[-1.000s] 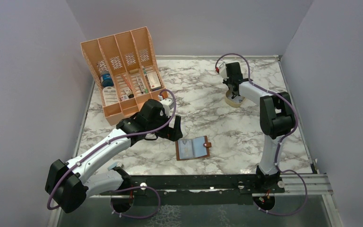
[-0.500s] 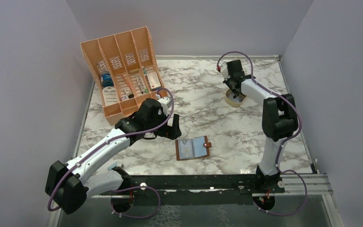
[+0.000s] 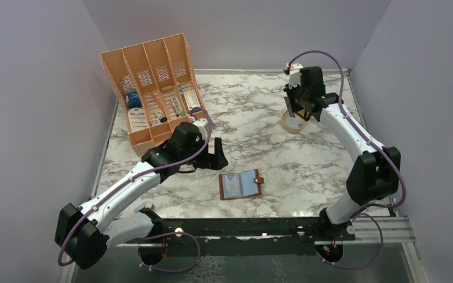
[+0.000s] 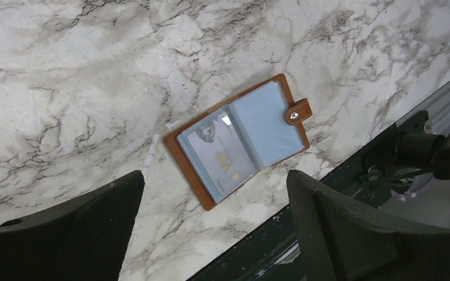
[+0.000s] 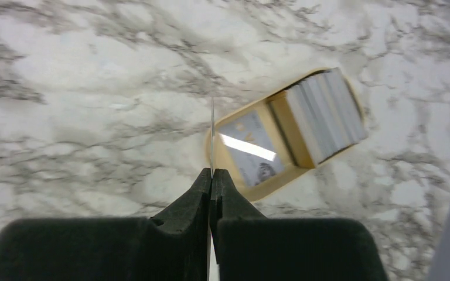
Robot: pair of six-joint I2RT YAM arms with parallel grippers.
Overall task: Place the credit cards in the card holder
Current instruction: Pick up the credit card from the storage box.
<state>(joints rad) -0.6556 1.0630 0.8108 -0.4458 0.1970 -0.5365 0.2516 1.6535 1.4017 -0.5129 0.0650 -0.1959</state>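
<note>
The brown card holder [image 3: 240,185] lies open on the marble near the front edge; in the left wrist view [image 4: 240,146] its bluish sleeves show a card inside. My left gripper [image 3: 216,154] is open, up and left of it, empty. My right gripper [image 3: 300,109] is shut on one thin credit card [image 5: 212,134], seen edge-on, lifted above the tan wooden stand [image 3: 292,124]. The remaining credit cards [image 5: 326,115] stand stacked in that stand [image 5: 252,190].
A big orange slotted organiser [image 3: 153,94] with small boxes and bottles stands at the back left. Grey walls close the left, back and right. A black rail [image 3: 259,227] runs along the near edge.
My right gripper has risen off the wooden stand, carrying one card. My left gripper has moved slightly, staying open above the card holder.
</note>
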